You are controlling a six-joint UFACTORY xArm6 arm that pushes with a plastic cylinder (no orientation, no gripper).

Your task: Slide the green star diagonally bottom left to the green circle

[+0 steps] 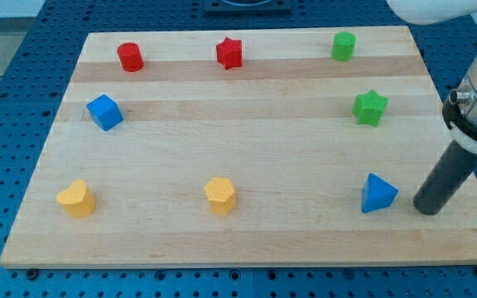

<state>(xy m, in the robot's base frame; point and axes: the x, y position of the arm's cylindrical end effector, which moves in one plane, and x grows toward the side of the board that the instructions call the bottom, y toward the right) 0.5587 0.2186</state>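
Note:
The green star [370,108] lies on the wooden board [247,149] at the view's right, in the upper half. The green circle [343,45] stands above it and slightly left, near the board's top edge. My tip [428,209] rests on the board at the lower right, below and to the right of the green star, apart from it. It is just right of the blue triangle [378,194], with a small gap between them.
A red circle [130,57] and a red star [230,53] sit along the top. A blue cube [104,112] is at the left. A yellow heart [76,199] and a yellow hexagon [220,195] lie along the bottom.

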